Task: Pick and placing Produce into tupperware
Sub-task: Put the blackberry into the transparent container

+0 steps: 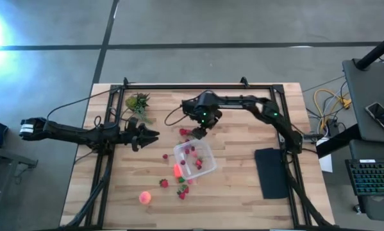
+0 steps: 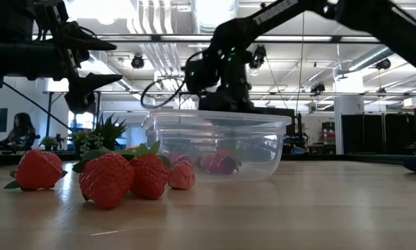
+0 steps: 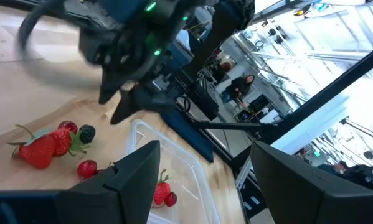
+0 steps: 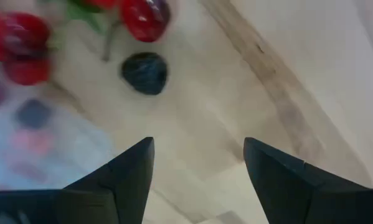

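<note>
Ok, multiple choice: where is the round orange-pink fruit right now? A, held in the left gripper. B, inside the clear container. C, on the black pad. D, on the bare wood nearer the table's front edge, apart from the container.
D: in the high view the orange-pink fruit lies alone on the table, outside the clear container, away from the black pad and the left gripper.

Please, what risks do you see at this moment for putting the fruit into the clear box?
1. The right gripper hangs with open, empty jaws just beyond the tupperware; coming down, it may knock the rim and shift the light box.
2. The small dark berry and red cherry are round and could roll away when nudged.
3. The orange-pink fruit lies far off, near the table's front edge.
</note>
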Controlling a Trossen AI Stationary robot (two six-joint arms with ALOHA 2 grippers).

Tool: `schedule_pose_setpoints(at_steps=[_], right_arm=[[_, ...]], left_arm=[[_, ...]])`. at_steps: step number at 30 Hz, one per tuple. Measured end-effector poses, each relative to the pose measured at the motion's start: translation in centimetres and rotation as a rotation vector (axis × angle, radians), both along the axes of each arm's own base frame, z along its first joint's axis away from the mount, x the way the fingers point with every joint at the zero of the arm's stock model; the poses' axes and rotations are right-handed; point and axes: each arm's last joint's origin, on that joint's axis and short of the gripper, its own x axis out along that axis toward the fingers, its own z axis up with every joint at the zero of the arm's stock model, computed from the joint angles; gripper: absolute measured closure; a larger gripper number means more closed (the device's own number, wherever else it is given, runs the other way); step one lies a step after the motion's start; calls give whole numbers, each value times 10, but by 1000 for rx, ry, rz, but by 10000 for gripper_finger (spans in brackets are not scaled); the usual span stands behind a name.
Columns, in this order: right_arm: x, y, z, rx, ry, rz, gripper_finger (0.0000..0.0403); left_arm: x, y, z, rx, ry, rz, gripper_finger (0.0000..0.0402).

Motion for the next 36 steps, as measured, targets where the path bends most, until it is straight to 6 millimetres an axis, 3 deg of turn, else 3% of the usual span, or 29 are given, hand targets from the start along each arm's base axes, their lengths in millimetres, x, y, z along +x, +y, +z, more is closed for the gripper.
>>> schedule_pose_setpoints(at_steps=[3,12,20,36], right_arm=[[11,0,-4,4,3,49,165],[26,1,23,-26,-99,29,165],[34,13,-9,52,-36,-52,165],[42,17,-13,-52,-68,-108,180]], left_arm=[[0,0,0,0,0,0,164],[0,0,0,1,3,0,164],[1,0,-2,0,16,4,164],[1,0,-4,1,29,3,164]])
